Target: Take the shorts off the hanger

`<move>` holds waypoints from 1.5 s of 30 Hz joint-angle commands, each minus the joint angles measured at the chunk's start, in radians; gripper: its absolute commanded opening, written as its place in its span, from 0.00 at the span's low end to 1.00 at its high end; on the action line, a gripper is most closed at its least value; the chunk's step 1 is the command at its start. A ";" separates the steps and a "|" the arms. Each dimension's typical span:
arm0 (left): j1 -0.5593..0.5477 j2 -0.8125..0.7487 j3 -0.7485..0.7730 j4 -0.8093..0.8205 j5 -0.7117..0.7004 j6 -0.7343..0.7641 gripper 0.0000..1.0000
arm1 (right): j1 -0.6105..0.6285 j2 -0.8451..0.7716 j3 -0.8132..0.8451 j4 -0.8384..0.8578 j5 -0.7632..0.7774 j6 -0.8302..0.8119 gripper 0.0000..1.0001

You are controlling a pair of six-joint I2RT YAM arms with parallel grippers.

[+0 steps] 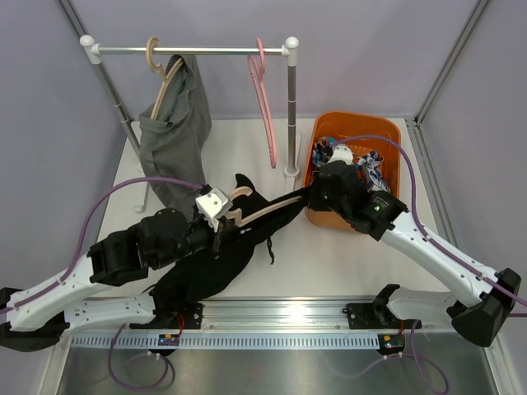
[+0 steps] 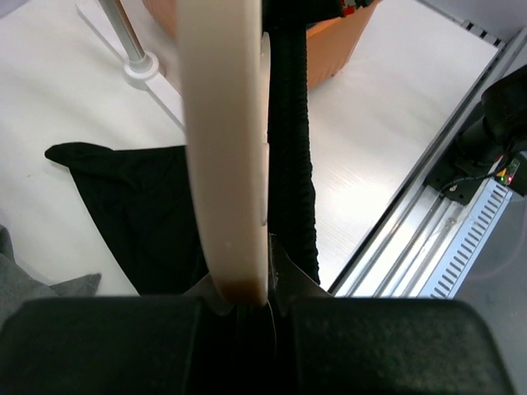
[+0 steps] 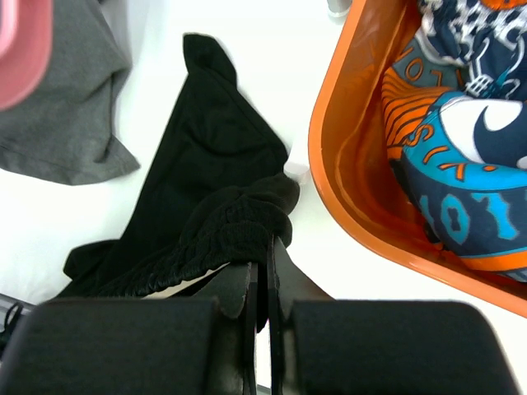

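— Where are the black shorts (image 1: pixel 216 262) found?
— At the frame's centre, spread over the tabletop (image 1: pixel 346 263), with the waistband stretched along the cream hanger (image 2: pixel 222 123).
— How are the tools set?
— The left tool (image 2: pixel 245 303) is clamped on that hanger. The right tool (image 3: pixel 262 276) is closed on the bunched waistband beside the orange basket (image 3: pixel 346 185), where the printed shorts (image 3: pixel 461 164) are kept. The grey shorts (image 1: pixel 173 140) are hung at upper left.

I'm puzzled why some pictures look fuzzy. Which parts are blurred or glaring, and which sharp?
Top view: evenly lit, with glare on the metal rail at the near edge. Left wrist view: the cream hanger sits close to the lens and looks soft. Right wrist view: the printed shorts in the orange basket are crisp; the pink hanger in the corner is blurred.
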 commanded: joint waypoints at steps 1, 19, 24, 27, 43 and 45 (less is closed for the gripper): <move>-0.008 -0.046 0.040 0.328 -0.056 0.002 0.00 | -0.013 -0.035 0.014 -0.033 0.043 -0.024 0.00; -0.007 -0.224 -0.012 0.416 -0.082 0.012 0.00 | -0.036 -0.011 0.036 -0.010 -0.016 -0.015 0.00; -0.008 -0.188 -0.109 0.641 -0.148 0.022 0.00 | 0.026 0.009 0.085 -0.019 -0.022 -0.026 0.00; -0.008 -0.119 -0.055 0.676 -0.137 0.046 0.00 | 0.047 0.012 0.106 -0.034 -0.015 -0.030 0.00; -0.007 0.053 0.123 0.940 -0.241 0.178 0.00 | 0.170 0.032 0.269 -0.102 0.036 -0.066 0.00; -0.007 0.075 0.158 0.977 -0.290 0.213 0.00 | 0.168 0.024 0.367 -0.140 0.102 -0.080 0.00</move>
